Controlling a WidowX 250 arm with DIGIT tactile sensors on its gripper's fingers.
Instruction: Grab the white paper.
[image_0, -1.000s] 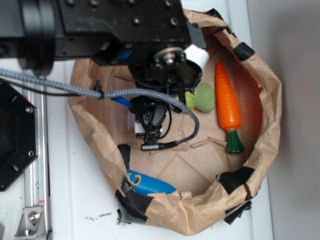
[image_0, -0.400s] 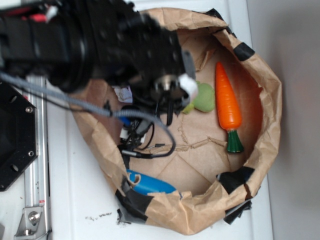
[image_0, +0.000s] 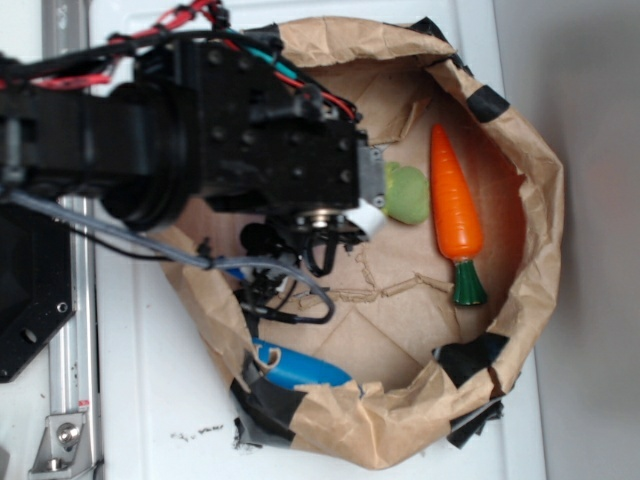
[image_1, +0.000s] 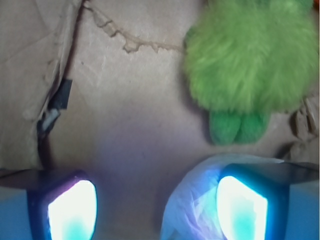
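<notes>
In the wrist view the white paper (image_1: 192, 210), a crumpled pale ball, lies on the brown bag floor at the bottom right. It rests against the inner side of my right finger (image_1: 240, 205). My gripper (image_1: 155, 200) is open wide, with the left finger (image_1: 72, 207) well apart from the paper and bare floor between them. In the exterior view the black arm (image_0: 250, 150) hangs over the left half of the bag and hides the paper.
A fuzzy green toy (image_1: 250, 60) lies just beyond the paper, beside the orange carrot (image_0: 455, 205) at the right. A blue object (image_0: 295, 368) sits at the bag's front left. The brown paper bag's raised, taped rim (image_0: 540, 200) rings everything.
The arm has swung and dropped lower over the left of the bag, turning as it went. It now covers more of the bag floor.
</notes>
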